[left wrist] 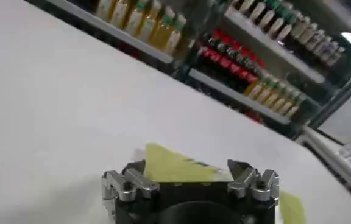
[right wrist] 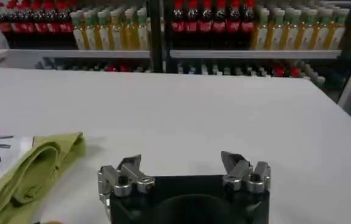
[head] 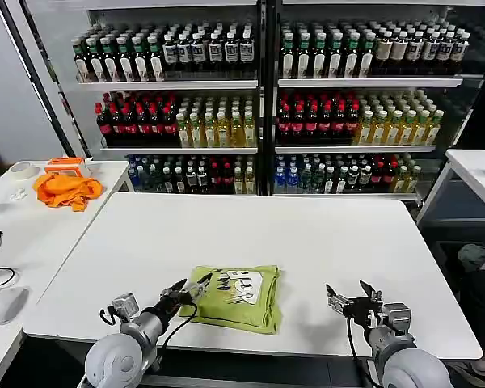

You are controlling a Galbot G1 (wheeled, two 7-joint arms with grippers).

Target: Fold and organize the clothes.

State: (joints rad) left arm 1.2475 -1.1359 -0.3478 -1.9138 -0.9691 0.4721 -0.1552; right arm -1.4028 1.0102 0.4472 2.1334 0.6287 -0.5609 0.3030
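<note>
Bottle shelves [head: 259, 89] back a white table [head: 323, 242]. Folded T-shirt [head: 236, 297], lower centre, probably finished; left gripper [head: 187, 293] is above its edge, right gripper [head: 349, 297] apart, fingers wide. Next: close the left gripper.

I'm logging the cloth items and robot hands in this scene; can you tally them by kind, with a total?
Lime T-shirt, folded, with a print, on the middle table: 1
Orange cloth, bunched on the side table: 1
Robot hands, both open: 2, namely the left hand at the shirt's edge and the right hand apart from it
Total: 4
</note>
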